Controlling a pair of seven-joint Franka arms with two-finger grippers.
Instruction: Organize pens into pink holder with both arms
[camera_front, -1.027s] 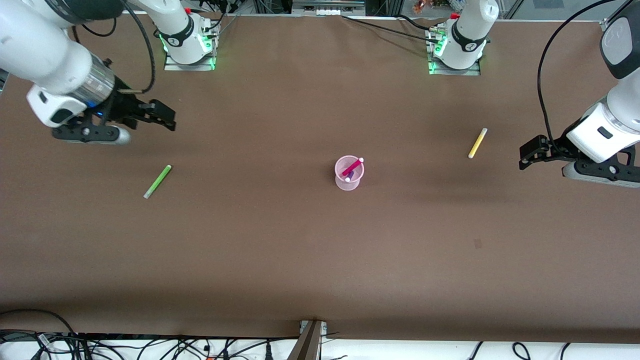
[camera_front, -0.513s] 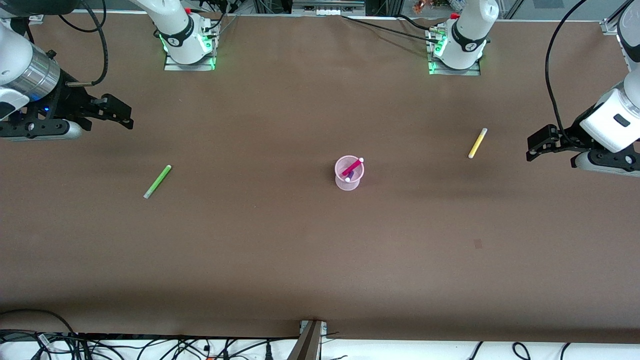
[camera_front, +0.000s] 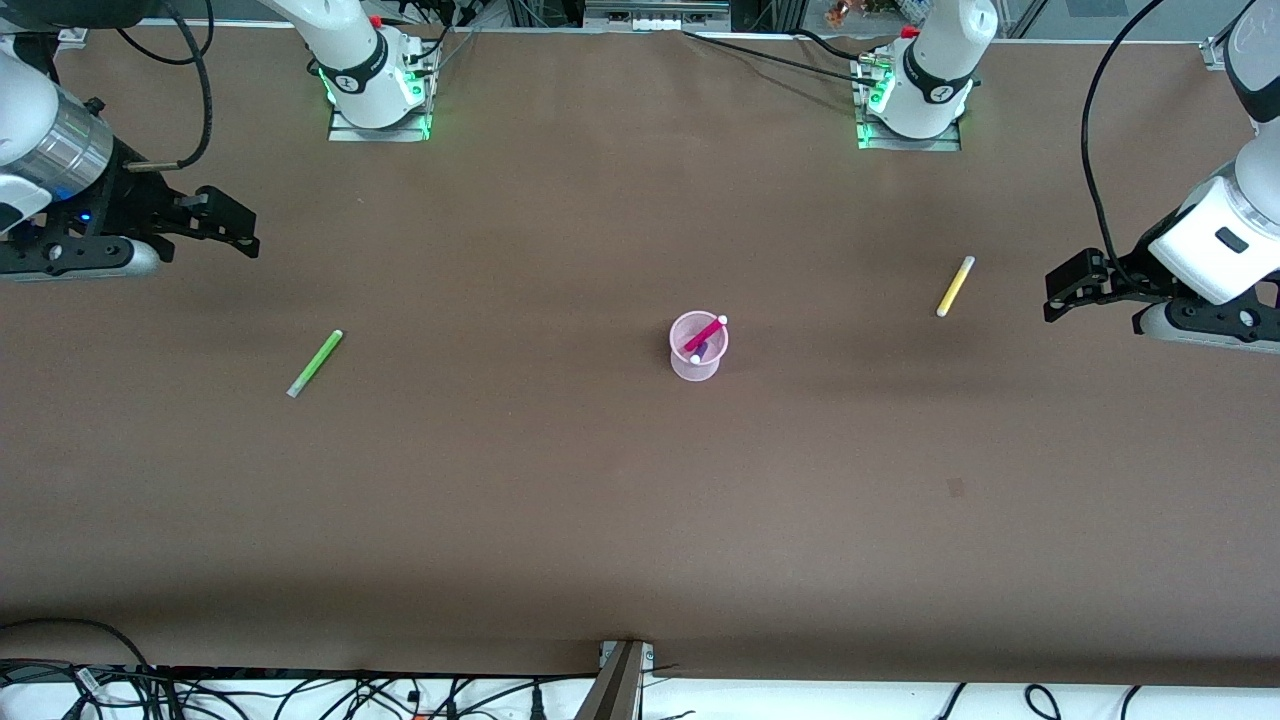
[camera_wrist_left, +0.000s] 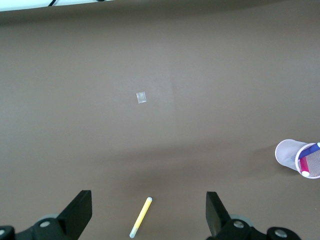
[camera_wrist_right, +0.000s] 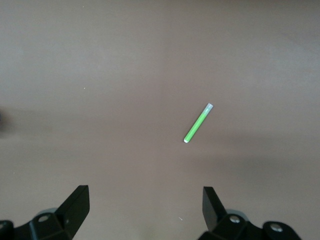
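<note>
A brown surface (camera_front: 560, 520) spans the view. The right tool (camera_front: 240, 228), fingers spread, hangs above the green pen (camera_front: 315, 363). Mid-surface, the pink holder (camera_front: 697, 347) holds the magenta pen (camera_front: 706, 333). The yellow pen (camera_front: 955, 286) lies beside the spread, empty left tool (camera_front: 1056, 297).

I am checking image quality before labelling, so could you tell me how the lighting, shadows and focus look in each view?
Front view: even light, soft shadow bands across the table, green pen and yellow pen sharp. Left wrist view: left gripper fingers dark, open, cut off by the frame edge; pink holder partly cut off. Right wrist view: right gripper open, green pen crisp, faint shadow bands.
</note>
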